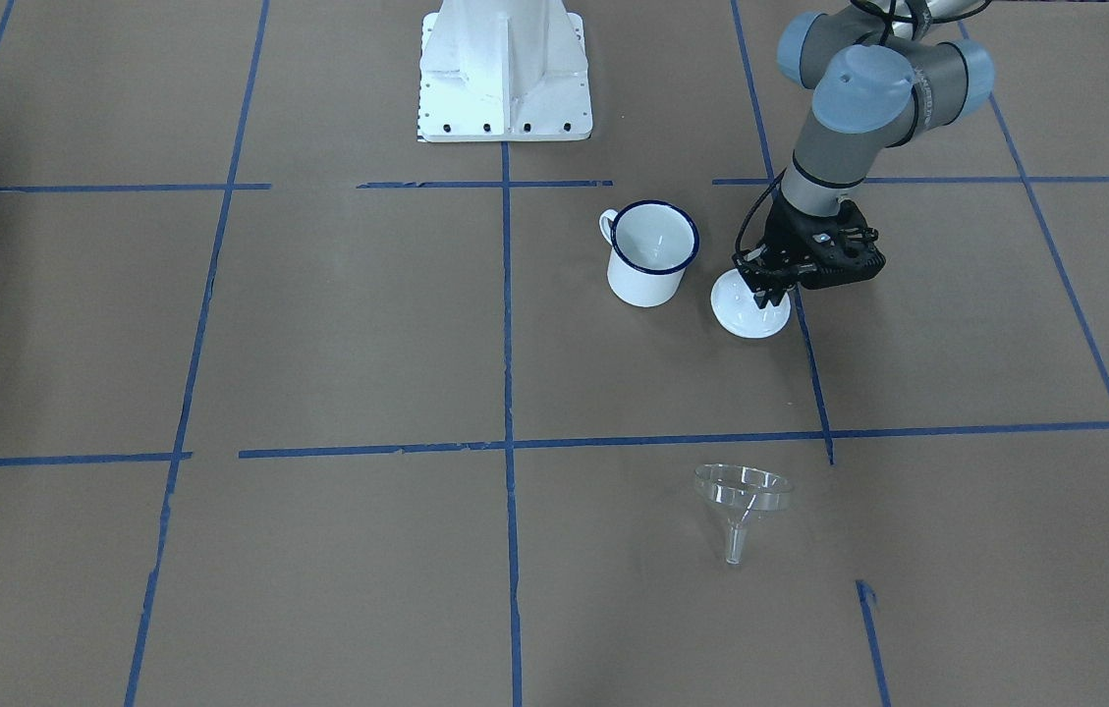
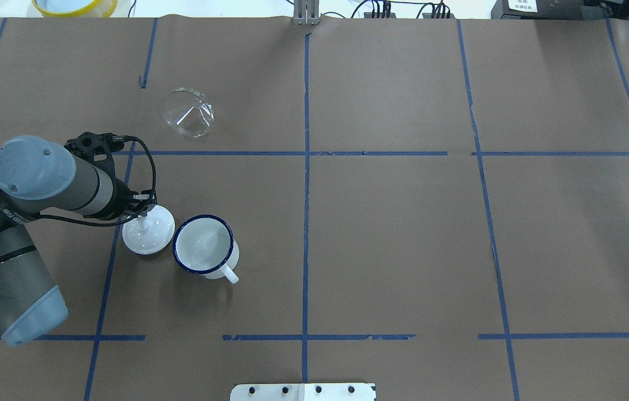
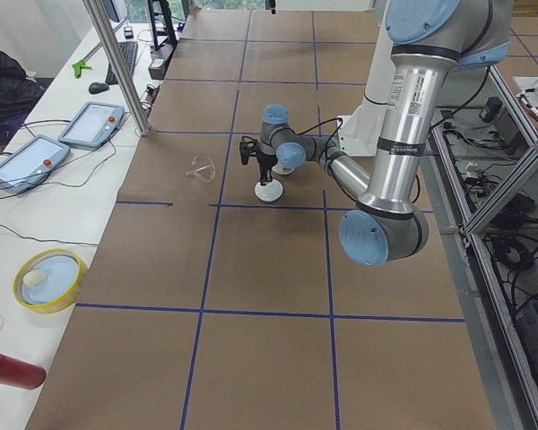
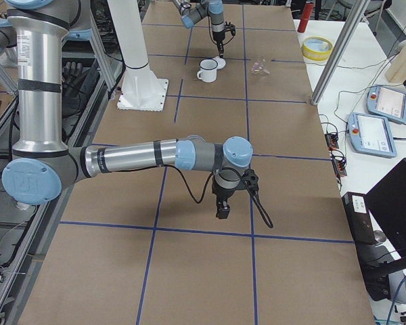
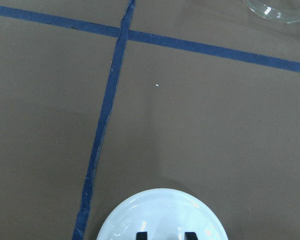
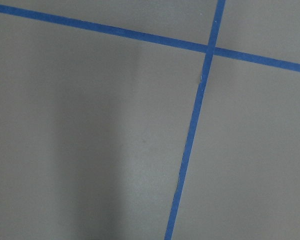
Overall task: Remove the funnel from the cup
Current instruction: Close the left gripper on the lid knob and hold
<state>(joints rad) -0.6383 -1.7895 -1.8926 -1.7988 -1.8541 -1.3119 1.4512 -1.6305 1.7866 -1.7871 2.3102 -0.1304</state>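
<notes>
The clear funnel (image 1: 741, 496) lies on the brown table, well apart from the cup; it also shows in the overhead view (image 2: 188, 112) and at the top edge of the left wrist view (image 5: 277, 7). The white enamel cup (image 1: 650, 257) with a blue rim stands upright and empty (image 2: 204, 246). Next to it a round white lid (image 1: 746, 312) rests on the table (image 2: 147, 234). My left gripper (image 1: 768, 297) points down onto the lid, its fingertips (image 5: 140, 235) close on either side of the knob. My right gripper (image 4: 223, 210) hovers over bare table far from these; I cannot tell its state.
The white robot base (image 1: 505, 69) stands at the table's near edge. A yellow bowl (image 3: 47, 279) and a red can (image 3: 9, 369) lie beyond the table's far edge. Blue tape lines cross the brown paper.
</notes>
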